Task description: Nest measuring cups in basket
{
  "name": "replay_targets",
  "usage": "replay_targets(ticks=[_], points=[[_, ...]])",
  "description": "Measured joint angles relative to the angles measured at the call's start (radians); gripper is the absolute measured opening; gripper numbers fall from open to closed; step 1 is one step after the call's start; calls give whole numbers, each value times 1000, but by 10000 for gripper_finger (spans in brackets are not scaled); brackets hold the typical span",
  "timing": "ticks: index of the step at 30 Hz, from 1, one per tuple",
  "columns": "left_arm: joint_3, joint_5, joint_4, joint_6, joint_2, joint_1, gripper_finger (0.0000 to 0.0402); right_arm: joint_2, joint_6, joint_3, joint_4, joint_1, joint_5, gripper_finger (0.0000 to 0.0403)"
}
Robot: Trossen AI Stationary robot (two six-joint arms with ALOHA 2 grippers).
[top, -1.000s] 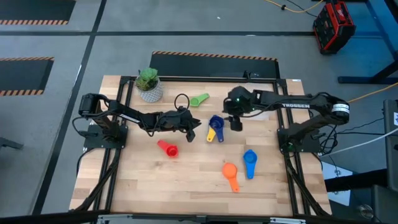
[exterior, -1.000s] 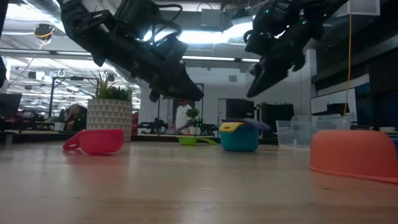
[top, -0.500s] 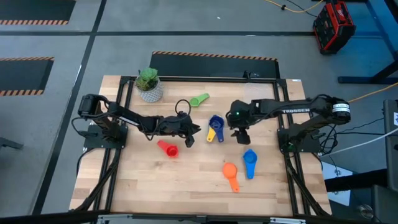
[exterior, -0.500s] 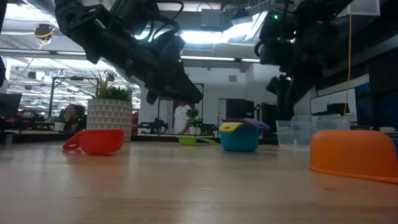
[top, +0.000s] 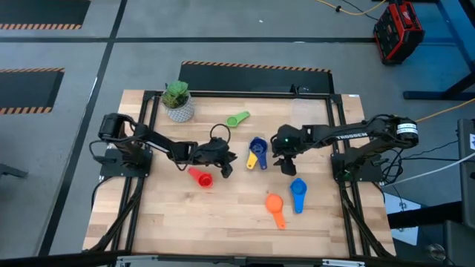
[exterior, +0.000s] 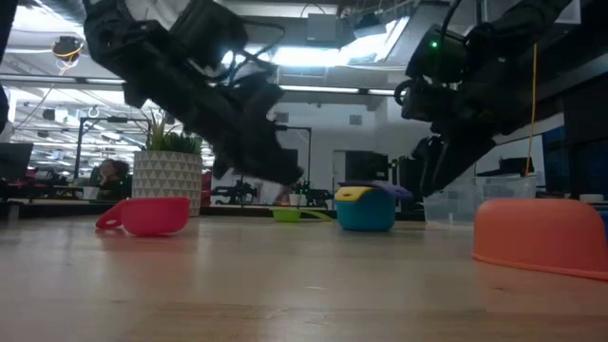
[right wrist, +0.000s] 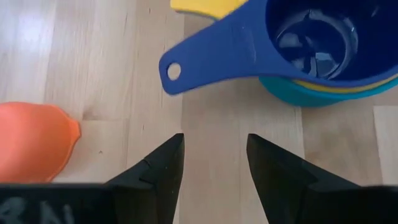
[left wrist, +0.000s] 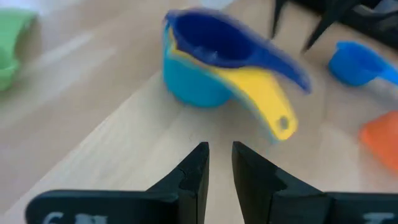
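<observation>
A nested stack of a teal, a yellow and a dark blue measuring cup stands upright on the table's middle. Loose cups lie around it: red, green, orange and blue. The clear basket shows plainly only in the low view, behind the stack. My left gripper hangs left of the stack, between it and the red cup; its fingers stand a narrow gap apart on nothing. My right gripper hovers open right of the stack, tilted down, nothing between its fingers.
A green plant in a white pot stands at the far left of the table. Bare wood lies along the near edge and at the near left. Black frame rails run along both table sides.
My right gripper has come down and toward the near edge, from beyond the stack to its right side, tipping more steeply downward. My left gripper has sunk a little beside the stack. No cup has moved.
</observation>
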Motion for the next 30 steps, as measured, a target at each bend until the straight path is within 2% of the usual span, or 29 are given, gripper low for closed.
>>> replay_targets(ticks=[3, 13, 20, 23, 30], points=[[33, 0, 27, -13, 59, 1, 64, 4, 0, -11, 8, 0, 0, 179], [196, 18, 17, -4, 251, 41, 64, 29, 81, -85, 209, 0, 47, 179], [307, 108, 7, -3, 304, 59, 64, 43, 159, -84, 325, 0, 53, 179], [343, 110, -38, -3, 309, 59, 64, 52, 181, -84, 371, 0, 53, 179], [366, 109, -127, -3, 311, 55, 64, 52, 179, -84, 354, 0, 53, 179]])
